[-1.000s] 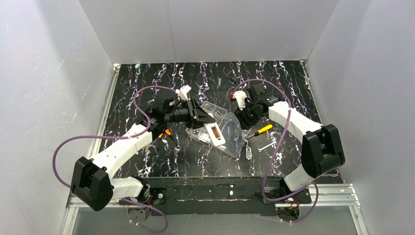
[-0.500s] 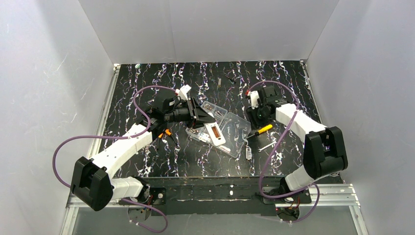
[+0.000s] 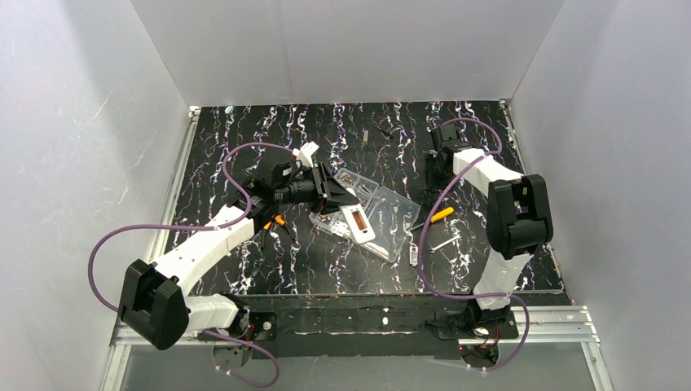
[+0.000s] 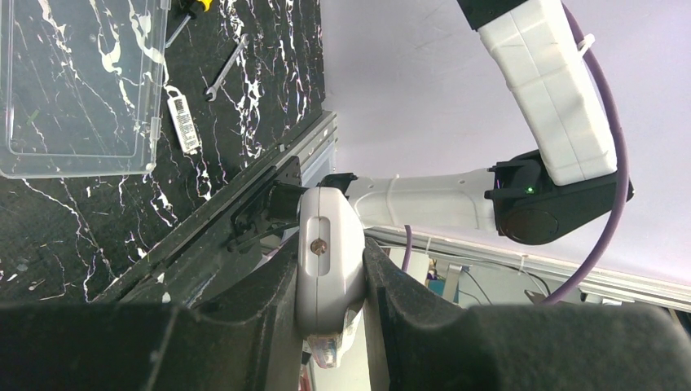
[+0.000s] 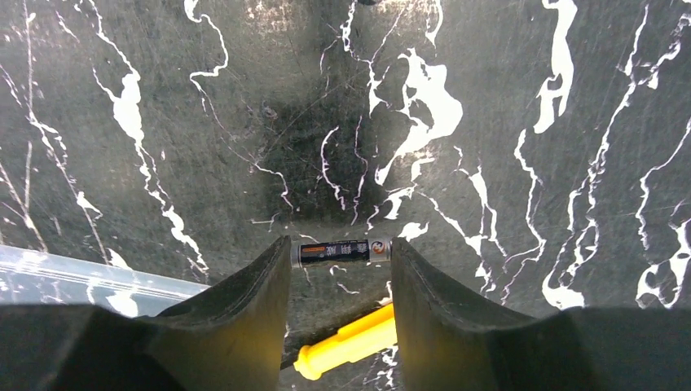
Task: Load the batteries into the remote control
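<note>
Black-cased, the small cylindrical battery (image 5: 342, 251) is pinched end to end by the right gripper (image 5: 341, 242), jaws half spread, toward the far right corner of the black white-veined bench (image 3: 269, 130), and may pivot free before reaching the slim white plastic remote control (image 4: 330, 277), clamped by the left gripper (image 4: 330, 244), jaws narrow, over the clear plastic box (image 3: 393, 213) mid-bench.

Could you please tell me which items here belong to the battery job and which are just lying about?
Job: remote; battery.
Lying about: screwdriver; wrench; clear box.
</note>
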Motion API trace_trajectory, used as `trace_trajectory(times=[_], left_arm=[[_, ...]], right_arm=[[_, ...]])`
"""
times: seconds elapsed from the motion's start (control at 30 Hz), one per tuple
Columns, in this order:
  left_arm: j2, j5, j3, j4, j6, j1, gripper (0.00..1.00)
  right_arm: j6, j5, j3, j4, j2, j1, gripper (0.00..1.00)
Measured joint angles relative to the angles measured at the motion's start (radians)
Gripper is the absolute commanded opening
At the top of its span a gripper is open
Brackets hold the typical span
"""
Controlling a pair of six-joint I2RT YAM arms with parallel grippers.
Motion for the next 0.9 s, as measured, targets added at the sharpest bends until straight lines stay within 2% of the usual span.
trace_trajectory(times=[0.27, 0.43, 0.63, 0.9], left_arm=[[0.000, -0.002, 0.000, 0.001, 0.000, 0.000, 0.00], [-0.003, -0.005, 0.000, 0.000, 0.000, 0.000, 0.00], [-0.020, -0.012, -0.004, 0.000, 0.012, 0.000, 0.00], [-0.022, -0.017, -0.004, 0.000, 0.016, 0.000, 0.00]], right_arm=[[0.208, 0.015, 0.117, -0.106, 0.070, 0.000, 0.48], [0.310, 0.016, 0.121, -0.151, 0.086, 0.000, 0.48], [0.365, 0.011, 0.138, -0.203, 0.105, -0.004, 0.51], [0.375, -0.006, 0.173, -0.243, 0.157, -0.007, 0.62]])
